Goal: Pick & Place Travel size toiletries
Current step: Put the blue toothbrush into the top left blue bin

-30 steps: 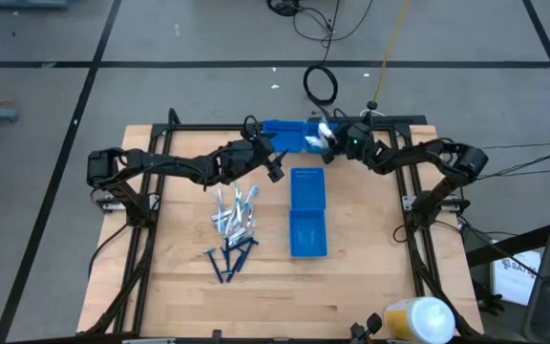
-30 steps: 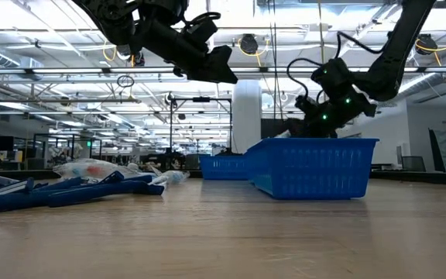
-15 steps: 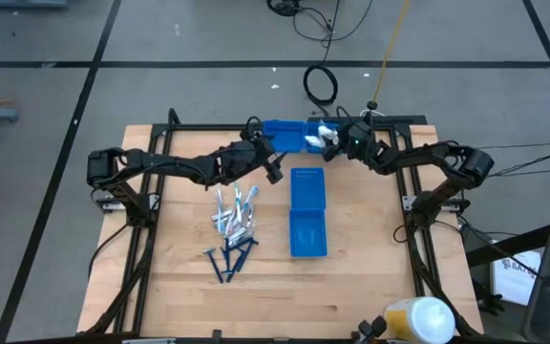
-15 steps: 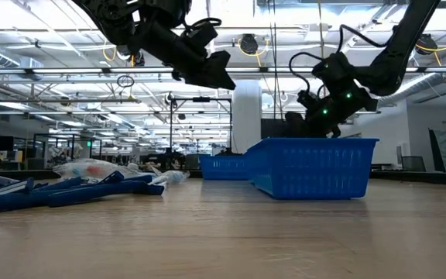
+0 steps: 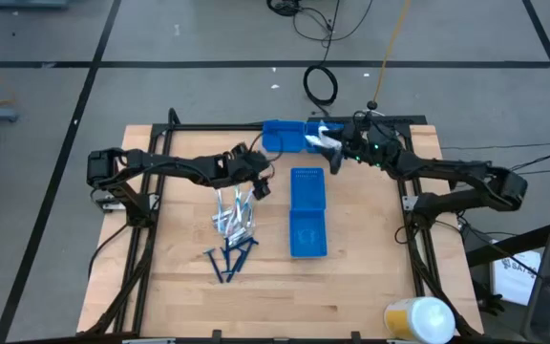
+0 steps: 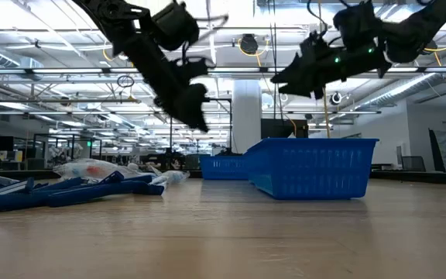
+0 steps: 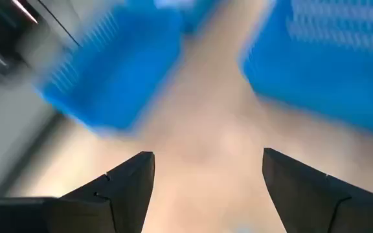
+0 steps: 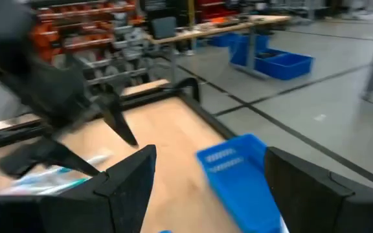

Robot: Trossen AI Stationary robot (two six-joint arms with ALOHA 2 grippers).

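Two dark arms reach inward over a light wooden surface, seen from above. Left gripper: it hangs above the upper end of the heap of travel-size toiletries, its jaws spread wide and holding nothing, as the left wrist view confirms with bare wood between the two dark fingers. The heap comprises white plastic packets and slim white and light-blue sticks lying loose on the wood; just below them in the high view lie dark blue T-shaped razors, also loose. In the low view these items form a low pile at the picture's left, with the left gripper raised above the surface and not touching them.

Centre: a long blue rectangular plastic bin stands lengthwise just right of the heap. A second blue rectangular plastic bin lies crosswise at the far edge of the surface, with white items at its right end; what they are cannot be made out.

Right gripper: it hovers beside the right end of the far bin, above the top of the long bin, well apart from the heap. Its jaws stand wide and empty in the right wrist view, fingers parted; the low view shows it high above the bins.
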